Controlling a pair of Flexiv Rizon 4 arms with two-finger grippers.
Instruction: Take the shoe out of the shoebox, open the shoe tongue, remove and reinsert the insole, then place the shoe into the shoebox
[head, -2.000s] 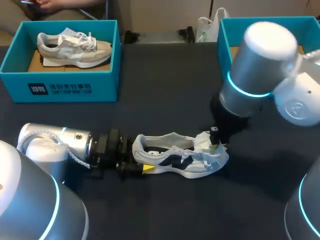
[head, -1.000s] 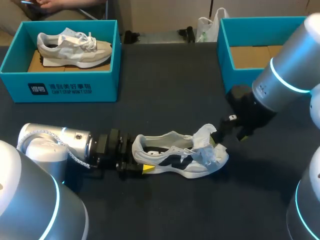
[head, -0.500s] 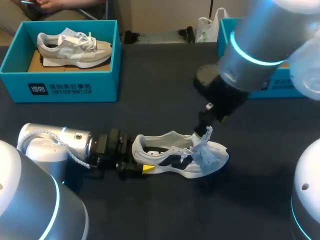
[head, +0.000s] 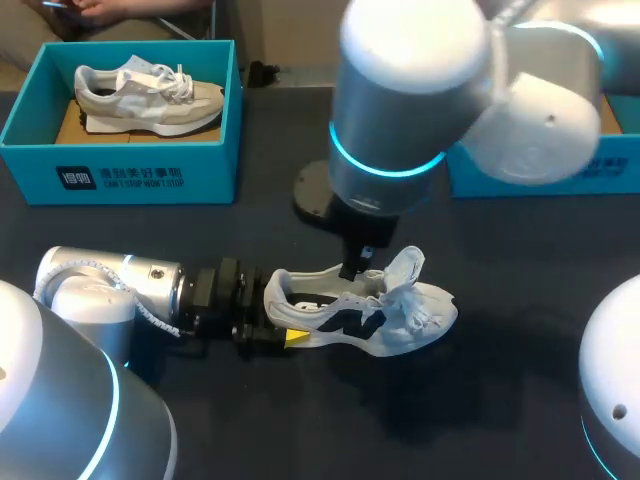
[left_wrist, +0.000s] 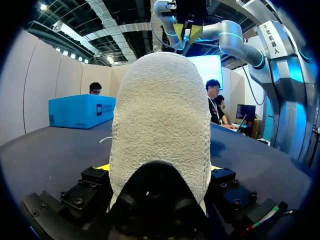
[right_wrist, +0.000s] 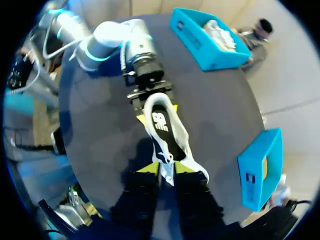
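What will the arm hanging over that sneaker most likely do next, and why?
Probably lower the right gripper into the sneaker's opening to take the insole. The tongue stands pulled up, the insole lies exposed inside, and the left gripper clamps the heel, holding the sneaker steady.

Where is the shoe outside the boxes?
In the head view, the shoe lies on the table near its middle, heel held by the left gripper, right gripper just above it.
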